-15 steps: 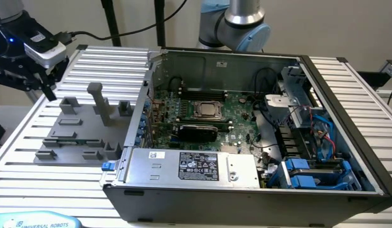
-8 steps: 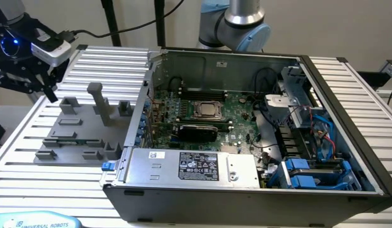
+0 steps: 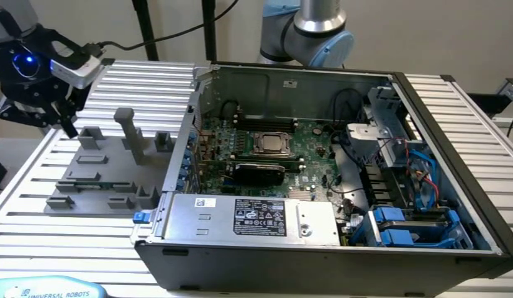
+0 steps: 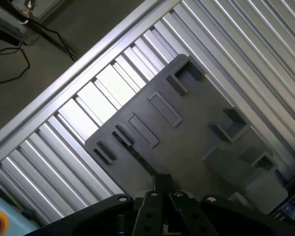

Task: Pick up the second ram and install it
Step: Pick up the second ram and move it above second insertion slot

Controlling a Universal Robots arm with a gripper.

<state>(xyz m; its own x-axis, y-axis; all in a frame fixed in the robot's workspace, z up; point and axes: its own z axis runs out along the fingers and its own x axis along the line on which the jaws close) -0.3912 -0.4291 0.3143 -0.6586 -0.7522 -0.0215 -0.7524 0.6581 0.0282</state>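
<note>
My hand (image 3: 66, 124) hovers closed and empty over the grey fixture (image 3: 103, 169). The second ram (image 3: 95, 184) lies in its slot below the hand, not yet picked up, so installing it remains

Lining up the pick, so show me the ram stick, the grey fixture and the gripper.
ram stick (image 3: 103, 184), exterior view, middle of its green edge in the slot.
grey fixture (image 4: 191, 147), wrist view, bare flat part of the plate.
gripper (image 4: 162, 181), wrist view, between its shut fingertips.
</note>
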